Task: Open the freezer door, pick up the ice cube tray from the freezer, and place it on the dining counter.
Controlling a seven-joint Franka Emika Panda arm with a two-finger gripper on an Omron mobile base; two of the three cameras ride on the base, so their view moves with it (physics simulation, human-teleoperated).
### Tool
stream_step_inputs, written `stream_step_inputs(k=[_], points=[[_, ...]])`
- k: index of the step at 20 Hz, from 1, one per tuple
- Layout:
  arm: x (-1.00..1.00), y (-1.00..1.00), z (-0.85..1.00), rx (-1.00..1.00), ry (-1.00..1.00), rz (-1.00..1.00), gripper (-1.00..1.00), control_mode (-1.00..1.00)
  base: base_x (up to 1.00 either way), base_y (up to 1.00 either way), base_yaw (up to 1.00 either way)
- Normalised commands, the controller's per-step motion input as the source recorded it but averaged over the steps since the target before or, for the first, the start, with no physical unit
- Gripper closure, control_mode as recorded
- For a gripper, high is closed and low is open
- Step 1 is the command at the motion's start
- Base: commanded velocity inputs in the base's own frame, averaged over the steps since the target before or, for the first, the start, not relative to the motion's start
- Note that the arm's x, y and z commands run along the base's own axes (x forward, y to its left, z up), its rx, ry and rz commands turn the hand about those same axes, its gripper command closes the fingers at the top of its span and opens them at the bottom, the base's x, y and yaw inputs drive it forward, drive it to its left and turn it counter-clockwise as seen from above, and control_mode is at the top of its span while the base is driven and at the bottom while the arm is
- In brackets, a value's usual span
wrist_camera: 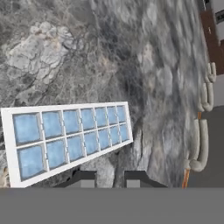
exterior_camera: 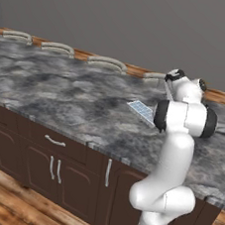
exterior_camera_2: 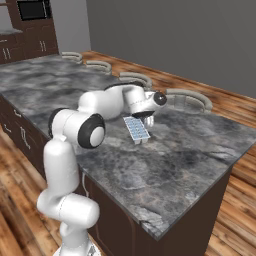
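Marbled stone dining counter (exterior_camera_2: 200, 145) lies under the arm | ice cube tray (wrist_camera: 65, 140) rests on it, long axis running sideways from the gripper (wrist_camera: 111, 177) | jaws apart, empty, beside the tray | next: move away.

- The white jointed arm (exterior_camera_2: 75, 150) is rising from its base, bending at the elbow and reaching forward.
- The two-finger tool (wrist_camera: 109, 178) is pointing downward, fingers open.

2 rear base views share dining counter (exterior_camera: 61, 98); hand view looks down, close.
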Motion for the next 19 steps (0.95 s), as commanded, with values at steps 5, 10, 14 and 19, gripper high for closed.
stream_step_inputs(k=[5,10,14,19], points=[[-0.35,0.01,1.0,0.0,0.23,0.0,-1.0,-1.0,0.0,0.0,0.0],[-0.82,0.34,0.96,-0.01,0.26,0.01,-1.0,-1.0,0.0,0.0,0.0],[-1.0,0.56,0.63,-0.02,0.23,0.07,-1.0,-1.0,0.0,0.0,0.0],[-1.0,0.59,0.11,-0.03,0.09,0.11,-1.0,-1.0,0.0,0.0,0.0]])
